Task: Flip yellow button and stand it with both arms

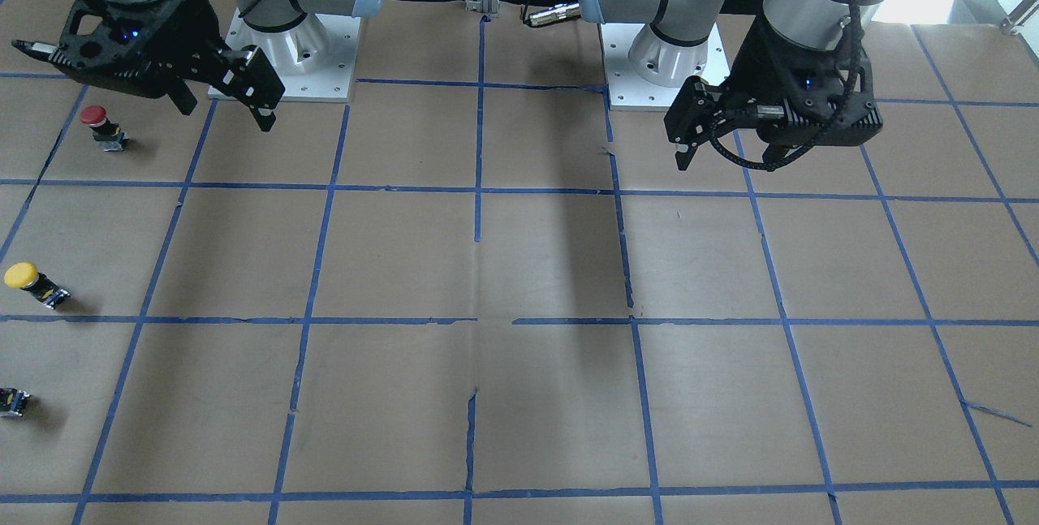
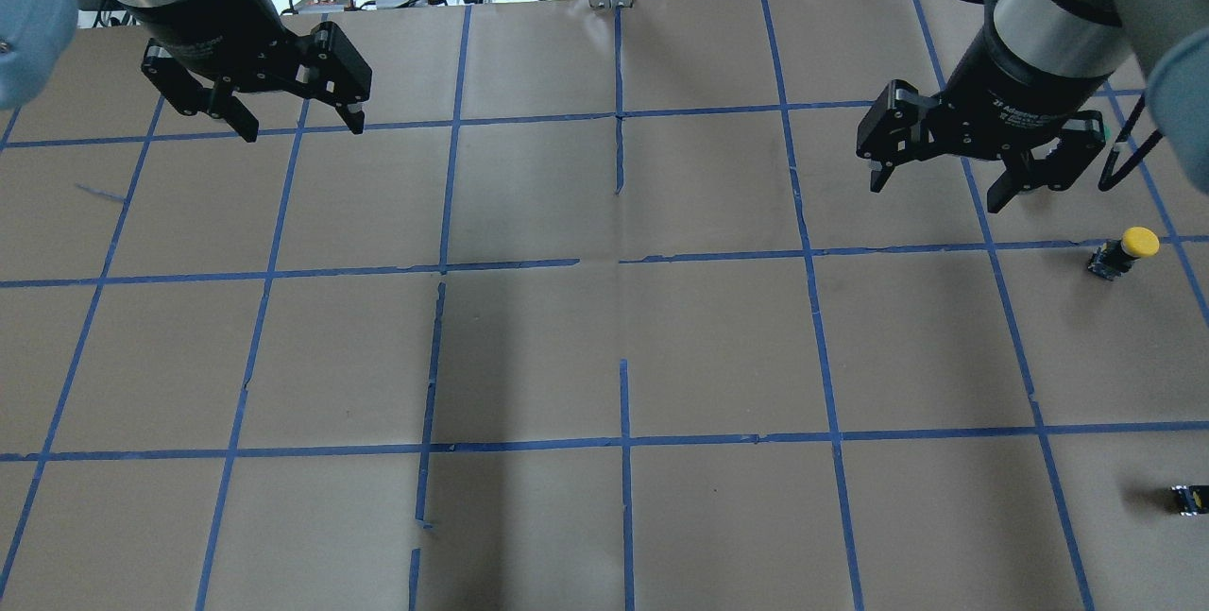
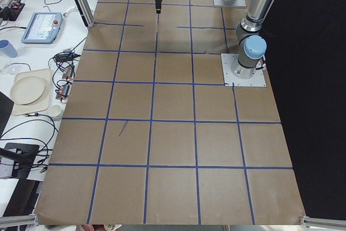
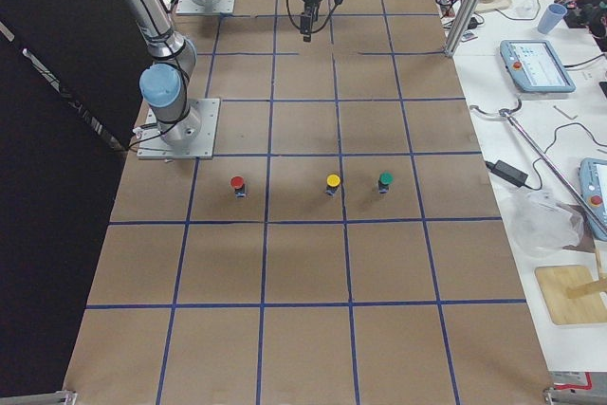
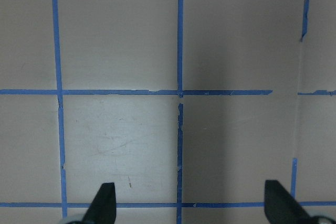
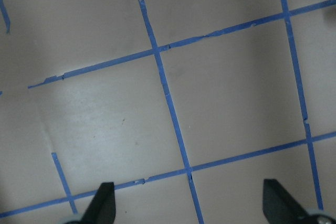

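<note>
The yellow button (image 1: 24,281) has a round yellow cap on a black and grey base. It stands on the brown paper table at the robot's far right, and also shows in the overhead view (image 2: 1124,252) and the exterior right view (image 4: 332,182). My right gripper (image 2: 937,191) is open and empty, and hovers above the table to the left of the button and apart from it; it also shows in the front view (image 1: 227,115). My left gripper (image 2: 304,129) is open and empty over the far left of the table, and also shows in the front view (image 1: 726,161). Both wrist views show only taped paper.
A red-capped button (image 1: 97,123) stands nearer the robot's base than the yellow one. A green-capped one (image 4: 385,181) stands farther out. Blue tape lines grid the paper. Two arm bases (image 1: 284,62) sit at the robot's side. Tablets, cables and plates lie beyond the table's edge.
</note>
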### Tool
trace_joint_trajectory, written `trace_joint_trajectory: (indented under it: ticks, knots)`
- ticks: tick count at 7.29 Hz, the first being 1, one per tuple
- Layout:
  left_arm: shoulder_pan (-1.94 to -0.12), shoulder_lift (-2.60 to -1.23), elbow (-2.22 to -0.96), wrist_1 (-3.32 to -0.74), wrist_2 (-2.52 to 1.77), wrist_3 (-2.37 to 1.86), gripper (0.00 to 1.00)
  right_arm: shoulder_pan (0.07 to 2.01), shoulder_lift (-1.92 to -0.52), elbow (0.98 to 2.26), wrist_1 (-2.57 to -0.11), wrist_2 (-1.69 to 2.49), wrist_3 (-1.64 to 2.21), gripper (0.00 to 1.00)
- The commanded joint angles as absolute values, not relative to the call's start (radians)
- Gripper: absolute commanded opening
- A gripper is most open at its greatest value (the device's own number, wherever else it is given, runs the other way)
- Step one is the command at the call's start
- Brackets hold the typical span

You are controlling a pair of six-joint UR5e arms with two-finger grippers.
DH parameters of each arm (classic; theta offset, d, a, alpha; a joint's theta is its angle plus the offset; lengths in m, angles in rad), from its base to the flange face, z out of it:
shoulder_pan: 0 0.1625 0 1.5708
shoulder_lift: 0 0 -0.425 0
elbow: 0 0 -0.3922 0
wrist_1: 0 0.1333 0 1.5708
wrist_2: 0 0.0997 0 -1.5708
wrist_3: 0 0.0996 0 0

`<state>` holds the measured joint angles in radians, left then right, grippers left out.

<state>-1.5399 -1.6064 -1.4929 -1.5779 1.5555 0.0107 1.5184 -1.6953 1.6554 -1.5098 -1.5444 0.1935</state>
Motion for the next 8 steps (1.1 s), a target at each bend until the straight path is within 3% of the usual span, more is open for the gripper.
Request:
trace_joint_trajectory:
  ticks: [1,8]
  knots:
    - [-1.539,-1.606,-1.493,-1.577,1.557,0.011,1.00,1.542,-1.718,1.603,-1.413,-1.543,0.201,1.00]
    - [-1.542,-1.600,-1.493,-1.606,1.559,-0.026,1.00,1.563,-1.720,1.657,-1.433,-1.585,0.087,1.00]
